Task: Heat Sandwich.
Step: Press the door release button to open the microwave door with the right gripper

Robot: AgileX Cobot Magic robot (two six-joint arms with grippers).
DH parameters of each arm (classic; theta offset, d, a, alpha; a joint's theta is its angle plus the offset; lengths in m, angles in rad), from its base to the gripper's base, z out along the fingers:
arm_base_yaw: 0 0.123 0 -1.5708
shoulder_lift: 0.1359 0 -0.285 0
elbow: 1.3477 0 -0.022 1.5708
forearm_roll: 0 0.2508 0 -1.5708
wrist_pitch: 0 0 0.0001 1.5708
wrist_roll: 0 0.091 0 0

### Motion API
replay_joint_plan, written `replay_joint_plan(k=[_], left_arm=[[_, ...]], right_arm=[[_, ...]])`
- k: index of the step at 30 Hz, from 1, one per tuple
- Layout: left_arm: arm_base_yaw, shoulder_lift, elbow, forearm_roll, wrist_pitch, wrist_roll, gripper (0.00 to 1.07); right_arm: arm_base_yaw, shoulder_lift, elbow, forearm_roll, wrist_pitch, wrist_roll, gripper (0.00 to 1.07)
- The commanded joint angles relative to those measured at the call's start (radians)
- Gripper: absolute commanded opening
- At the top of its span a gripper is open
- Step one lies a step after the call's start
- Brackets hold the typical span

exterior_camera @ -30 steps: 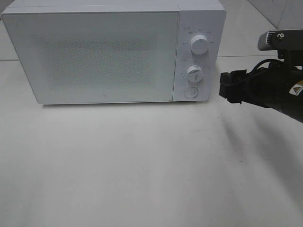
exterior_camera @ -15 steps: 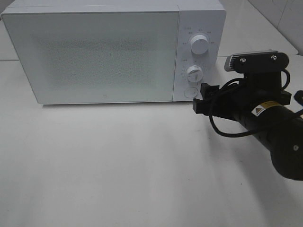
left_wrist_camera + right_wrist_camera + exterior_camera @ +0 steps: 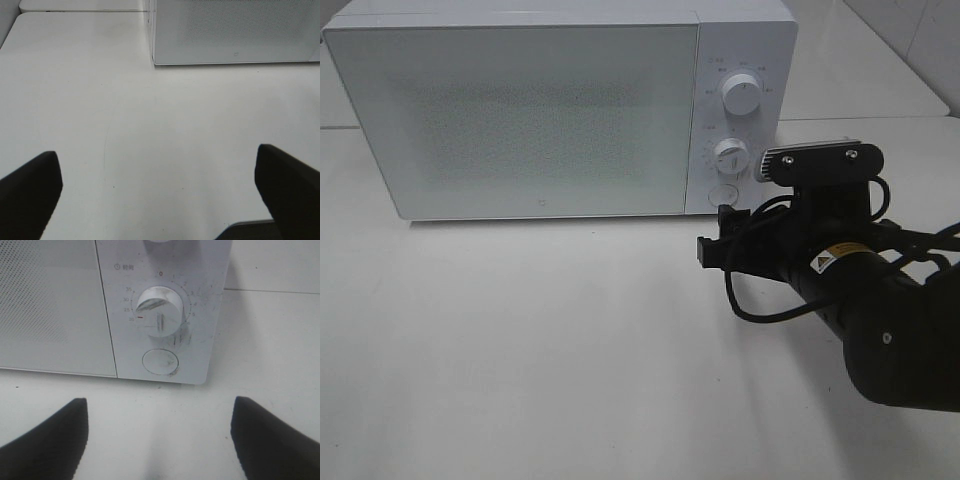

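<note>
A white desk point(image 3: 570, 350) carries a microwave point(image 3: 520, 120) at its far edge, door point(image 3: 520, 115) shut. The right end effector point(image 3: 715, 237) hovers before the round button point(image 3: 723, 195), touching nothing. On the left wrist camera, the left end effector point(image 3: 157, 155) is spread wide and empty. On the right wrist camera, the jaws are parted and empty. The sandwich is unseen, perhaps behind the frosted door.

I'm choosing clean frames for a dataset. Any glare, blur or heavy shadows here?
Exterior high: soft, even light; microwave door looks grainy; the right arm throws a faint shadow on the table. Right wrist: timer dial numbers legible, right gripper two soft dark shapes. Left wrist: table pale and washed out, left gripper equally soft-edged.
</note>
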Motion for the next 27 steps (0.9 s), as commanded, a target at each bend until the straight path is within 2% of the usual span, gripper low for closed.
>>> replay_joint_plan(k=[1,5,11,16,17,21,22,25,27], left_arm=[[0.002,-0.016,0.003,-0.001,-0.011,-0.006,0.98],[0.002,-0.016,0.003,-0.001,-0.011,-0.006,0.98],[0.002,-0.016,0.003,-0.001,-0.011,-0.006,0.98],[0.002,-0.016,0.003,-0.001,-0.011,-0.006,0.98],[0.002,-0.016,0.003,-0.001,-0.011,-0.006,0.98],[0.002,-0.016,0.003,-0.001,-0.011,-0.006,0.98],[0.002,-0.016,0.003,-0.001,-0.011,-0.006,0.98],[0.002,-0.016,0.003,-0.001,-0.011,-0.006,0.98],[0.002,-0.016,0.003,-0.001,-0.011,-0.006,0.98]], right_arm=[[0.002,-0.003,-0.009,0.019,-0.004,-0.005,0.76],[0.002,-0.003,-0.009,0.019,-0.005,0.045,0.76],[0.002,-0.003,-0.009,0.019,-0.005,0.271,0.75],[0.002,-0.003,-0.009,0.019,0.0,0.562,0.74],[0.002,-0.003,-0.009,0.019,0.01,0.702,0.72],[0.002,-0.003,-0.009,0.018,0.019,0.889,0.69],[0.002,-0.003,-0.009,0.018,0.019,1.028,0.66],[0.002,-0.003,-0.009,0.018,0.019,1.156,0.62],[0.002,-0.003,-0.009,0.018,0.023,1.287,0.55]])
